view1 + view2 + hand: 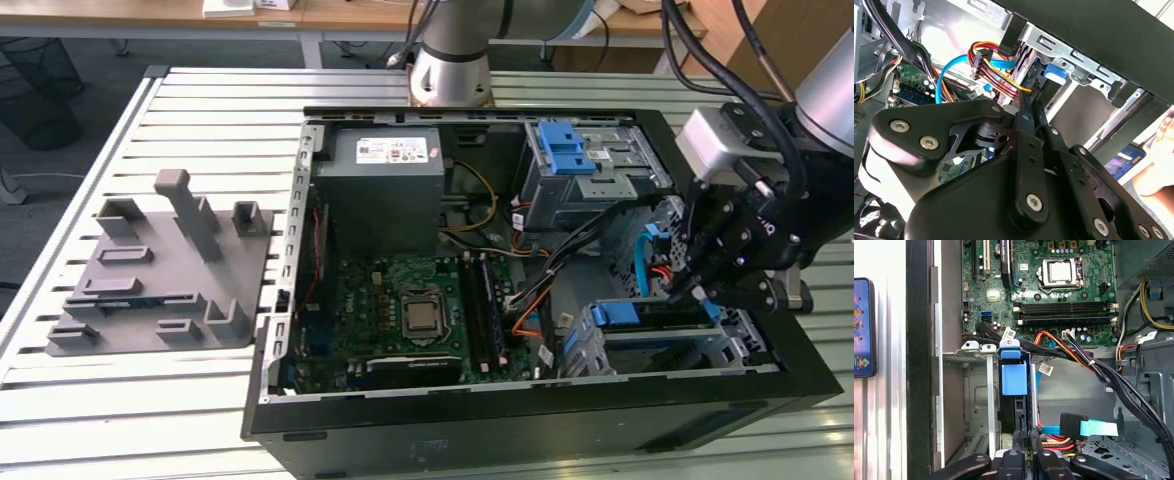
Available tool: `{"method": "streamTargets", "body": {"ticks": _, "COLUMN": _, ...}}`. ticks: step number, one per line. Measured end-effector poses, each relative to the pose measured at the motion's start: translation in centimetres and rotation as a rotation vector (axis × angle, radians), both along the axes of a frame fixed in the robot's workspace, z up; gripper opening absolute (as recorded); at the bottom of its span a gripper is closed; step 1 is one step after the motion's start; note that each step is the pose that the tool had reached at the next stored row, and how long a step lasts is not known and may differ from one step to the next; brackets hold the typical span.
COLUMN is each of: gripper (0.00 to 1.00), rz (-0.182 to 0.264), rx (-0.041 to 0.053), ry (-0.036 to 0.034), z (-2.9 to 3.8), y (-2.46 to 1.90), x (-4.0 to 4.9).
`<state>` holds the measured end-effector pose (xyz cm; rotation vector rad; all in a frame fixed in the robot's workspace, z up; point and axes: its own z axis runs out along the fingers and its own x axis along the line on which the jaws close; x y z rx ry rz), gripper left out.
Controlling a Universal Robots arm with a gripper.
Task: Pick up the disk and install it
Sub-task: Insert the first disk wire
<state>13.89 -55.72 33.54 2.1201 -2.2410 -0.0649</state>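
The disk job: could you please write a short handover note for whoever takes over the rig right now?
Pincer: down inside the open computer case, at the drive cage on the exterior view's right; whether it grips, I cannot tell.
Disk: standing on edge in a slot of the cage, blue tab facing the motherboard, directly in front of the pincer.
Done: the disk is picked up and in the cage.
Left: full seating is not confirmed from these views.
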Motion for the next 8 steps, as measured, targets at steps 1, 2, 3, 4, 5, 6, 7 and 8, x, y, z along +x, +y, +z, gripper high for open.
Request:
{"method": "streamTargets", "body": {"ticks": 1, "gripper": 0.16, "rz": 0.0, "rx": -0.0002, "ry": 0.0003, "z": -0.01, "y": 0.0, "x": 0.0}}
{"method": "streamTargets", "body": {"ticks": 2, "gripper": 0.16, "rz": 0.0, "rx": -0.0002, "ry": 0.0006, "z": -0.03, "y": -0.01, "x": 0.0}}
{"method": "streamTargets", "body": {"ticks": 3, "gripper": 0.16, "rz": 0.0, "rx": -0.0002, "ry": 0.001, "z": -0.05, "y": -0.01, "x": 0.0}}
{"method": "streamTargets", "body": {"ticks": 4, "gripper": 0.16, "rz": 0.0, "rx": -0.0002, "ry": 0.0013, "z": -0.07, "y": -0.01, "x": 0.0}}
{"method": "streamTargets", "body": {"ticks": 5, "gripper": 0.16, "rz": 0.0, "rx": -0.0001, "ry": 0.0016, "z": -0.09, "y": -0.01, "x": 0.0}}
{"method": "streamTargets", "body": {"ticks": 6, "gripper": 0.16, "rz": 0.0, "rx": -0.0001, "ry": 0.002, "z": -0.12, "y": -0.01, "x": 0.0}}
{"method": "streamTargets", "body": {"ticks": 7, "gripper": 0.16, "rz": 0.0, "rx": -0.0003, "ry": 0.0025, "z": -0.13, "y": -0.01, "x": 0.01}}
{"method": "streamTargets", "body": {"ticks": 8, "gripper": 0.16, "rz": 0.0, "rx": -0.0003, "ry": 0.003, "z": -0.15, "y": -0.01, "x": 0.03}}
